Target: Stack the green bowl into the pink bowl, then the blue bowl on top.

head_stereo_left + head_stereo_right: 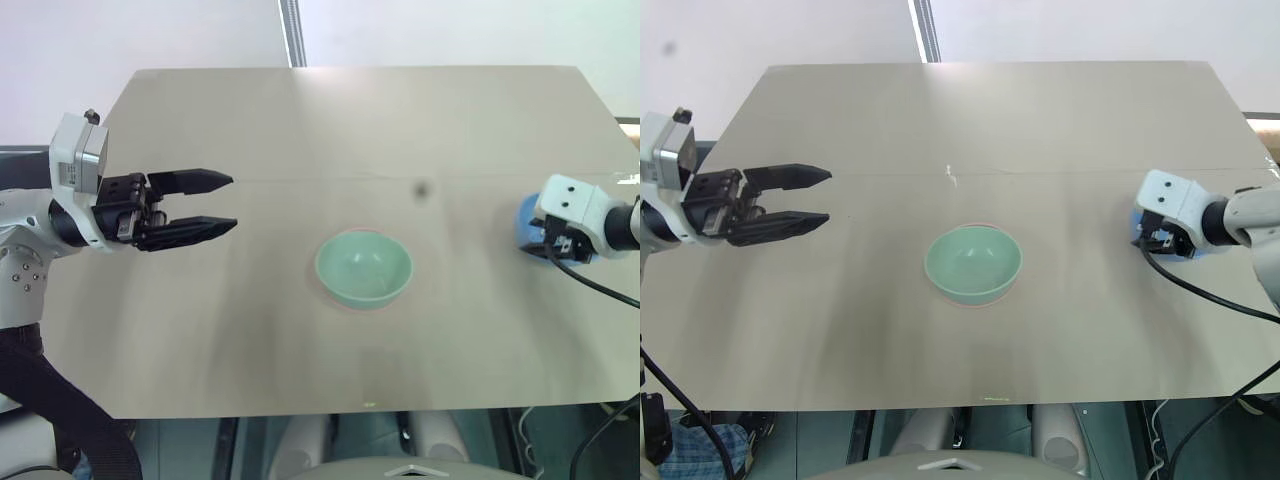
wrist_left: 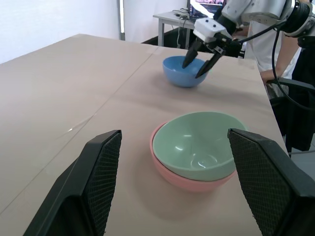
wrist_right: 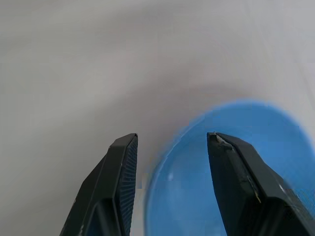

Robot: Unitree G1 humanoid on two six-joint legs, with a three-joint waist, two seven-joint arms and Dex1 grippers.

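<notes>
The green bowl [image 1: 363,268] sits nested inside the pink bowl [image 2: 183,179] at the table's middle; from above, just a thin pink rim shows around it. At the table's right side stands the blue bowl [image 2: 184,70], largely covered by my right hand in the eye views. My right gripper [image 2: 201,60] is open and tilted down over that bowl's near rim, one finger [image 3: 241,179] inside the bowl and the other finger [image 3: 113,184] outside it. My left gripper [image 1: 220,203] hangs open at the left, pointing toward the stacked bowls, with nothing between its fingers.
The beige table [image 1: 300,120] has bare surface at the back and the front. Past its right edge, a person [image 2: 273,44] stands next to a grey desk [image 2: 172,19] in the left wrist view. A black cable [image 1: 600,290] trails from my right wrist.
</notes>
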